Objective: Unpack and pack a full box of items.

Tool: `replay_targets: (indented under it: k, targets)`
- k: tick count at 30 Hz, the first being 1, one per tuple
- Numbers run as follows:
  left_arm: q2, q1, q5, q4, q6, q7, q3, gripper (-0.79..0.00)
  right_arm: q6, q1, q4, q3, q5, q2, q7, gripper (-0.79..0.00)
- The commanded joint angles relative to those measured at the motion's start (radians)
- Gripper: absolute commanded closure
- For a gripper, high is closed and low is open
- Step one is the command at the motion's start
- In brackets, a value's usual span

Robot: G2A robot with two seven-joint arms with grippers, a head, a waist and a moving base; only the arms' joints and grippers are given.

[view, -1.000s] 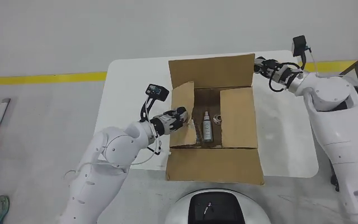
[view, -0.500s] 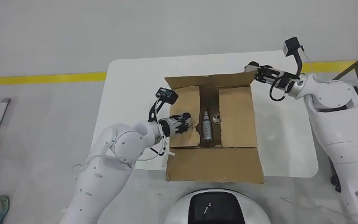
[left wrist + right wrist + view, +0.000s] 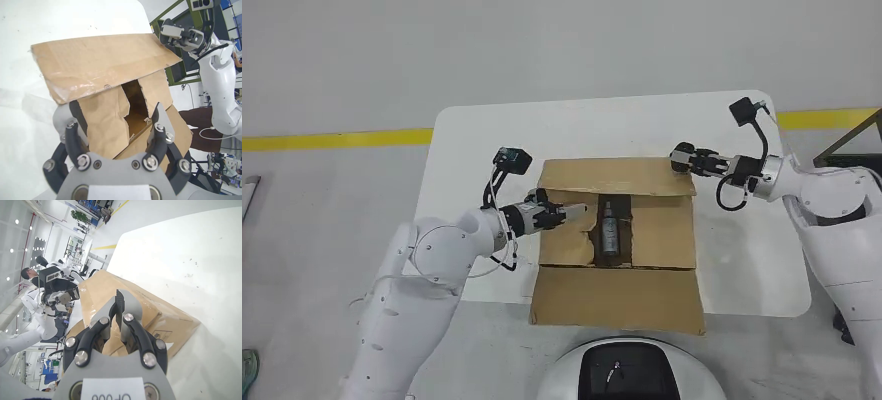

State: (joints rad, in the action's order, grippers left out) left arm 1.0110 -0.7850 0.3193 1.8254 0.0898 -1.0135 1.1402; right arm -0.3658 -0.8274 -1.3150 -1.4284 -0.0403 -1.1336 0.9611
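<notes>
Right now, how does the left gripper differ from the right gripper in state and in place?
The left gripper is open, with its fingers spread wide, while the right gripper is shut. The left gripper is at the left side flap, which is folded inward, and the right gripper is at the right corner of the far flap. Both are at the top of the same cardboard box.
</notes>
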Motion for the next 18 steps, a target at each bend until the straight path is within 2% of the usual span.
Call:
replay_targets:
  k: [1, 11, 18]
  targets:
    - [-0.007, -0.013, 0.0, 0.018, -0.001, -0.003, 0.04, -0.785, -0.009, -0.012, -0.004, 0.003, 0.01, 0.001, -0.009, 0.0]
    - [-0.041, -0.139, -0.032, 0.114, -0.062, -0.038, 0.231, -0.785, -0.025, -0.055, -0.062, 0.035, 0.025, 0.007, 0.002, 0.0]
    - [-0.042, -0.143, -0.032, 0.117, -0.065, -0.039, 0.236, -0.785, 0.012, -0.076, -0.086, 0.066, 0.004, 0.009, -0.022, 0.0]
